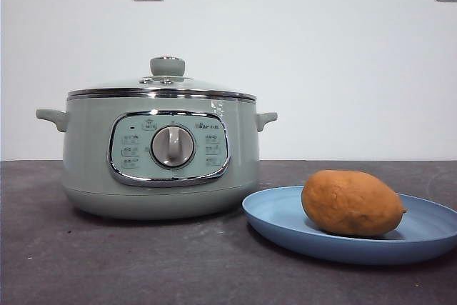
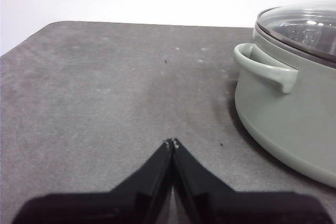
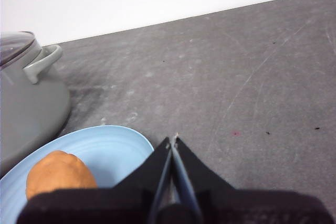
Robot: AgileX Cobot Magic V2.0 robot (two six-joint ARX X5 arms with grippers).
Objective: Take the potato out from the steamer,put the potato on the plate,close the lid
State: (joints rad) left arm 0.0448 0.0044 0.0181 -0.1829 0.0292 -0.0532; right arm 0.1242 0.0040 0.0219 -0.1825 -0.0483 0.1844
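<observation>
Grey tabletop, white wall: potato (image 1: 351,203) lies on the plate (image 1: 285,221), lid (image 1: 164,85) sits on the steamer (image 1: 93,155), so my left gripper (image 2: 171,142) and right gripper (image 3: 172,140) (both pinched closed, empty) should just stay clear.

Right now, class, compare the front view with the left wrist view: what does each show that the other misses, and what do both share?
Only the front view shows the potato lying on the light-blue plate, the steamer's control panel with its silver dial, and the lid's knob.

Only the left wrist view shows the left gripper, jaws shut, above bare table.

Both show the sage-green steamer with its glass lid on, and a side handle.
</observation>
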